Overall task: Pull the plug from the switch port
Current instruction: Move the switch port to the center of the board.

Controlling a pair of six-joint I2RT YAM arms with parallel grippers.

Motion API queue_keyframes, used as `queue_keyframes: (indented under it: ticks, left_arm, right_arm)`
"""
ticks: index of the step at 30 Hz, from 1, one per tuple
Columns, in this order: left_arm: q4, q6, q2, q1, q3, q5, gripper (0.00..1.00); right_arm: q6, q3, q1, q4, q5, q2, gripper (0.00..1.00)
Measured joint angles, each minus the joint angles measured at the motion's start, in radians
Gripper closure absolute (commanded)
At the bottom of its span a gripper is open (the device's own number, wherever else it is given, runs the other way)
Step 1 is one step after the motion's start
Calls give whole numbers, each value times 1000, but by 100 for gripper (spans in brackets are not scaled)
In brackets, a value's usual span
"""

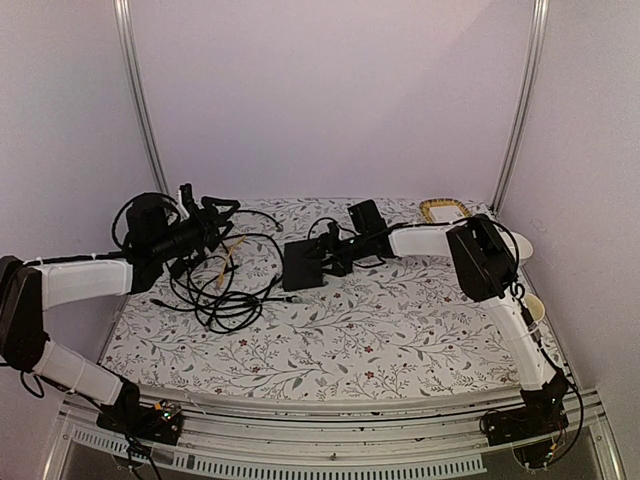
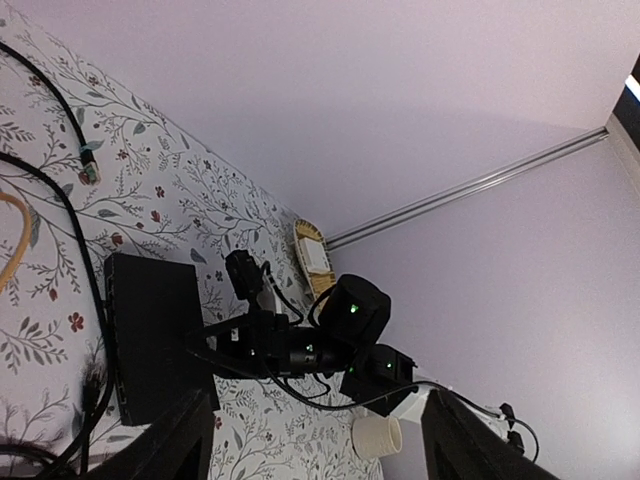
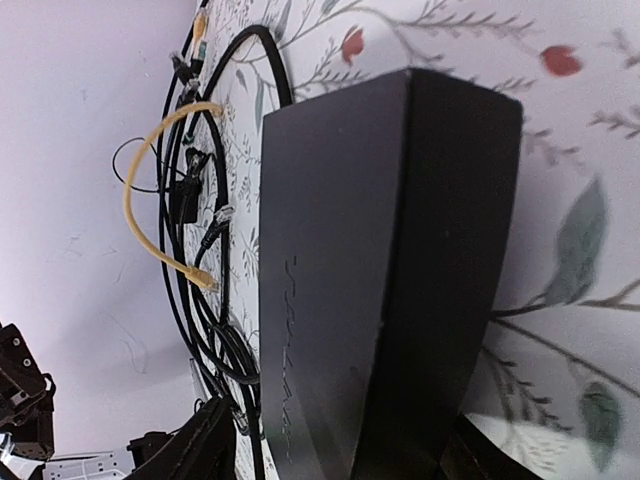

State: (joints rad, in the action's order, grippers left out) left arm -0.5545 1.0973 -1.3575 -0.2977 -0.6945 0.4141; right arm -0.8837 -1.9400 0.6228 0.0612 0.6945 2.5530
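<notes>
The switch (image 1: 303, 265) is a flat black box in the middle of the floral table; its ports do not show. My right gripper (image 1: 325, 258) reaches it from the right. In the right wrist view the switch (image 3: 370, 250) fills the space between the open right gripper (image 3: 340, 430), with a gap at the left finger (image 3: 190, 445). A black cable (image 1: 285, 296) runs up to the switch's left edge; I cannot make out a plug in a port. My left gripper (image 1: 230, 222) hovers open and empty over the cable heap at the left, its fingers (image 2: 170, 440) wide apart.
A tangle of black cables (image 1: 215, 295) and a yellow cable (image 1: 225, 262) lies left of the switch, with loose plug ends (image 3: 205, 283). A wicker tray (image 1: 443, 209) sits at the back right. A paper cup (image 2: 378, 435) stands by the right arm.
</notes>
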Motion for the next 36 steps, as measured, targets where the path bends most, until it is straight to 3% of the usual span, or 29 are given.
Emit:
queue_keyframes:
  ticks: [12,27,36]
  left_arm:
    - [90,-79,-45,-77,-81,-32,26]
    - [224,-197,-177,-156,-186,-41,26]
    - [333,-320,-323,-257,-337,-22,27]
  right_arm:
    - [10,-23,105,27,-40,5,31]
    - [11,280,41,-64,-174,-185,25]
    - [3,602,-30,-154,-322,-391,38]
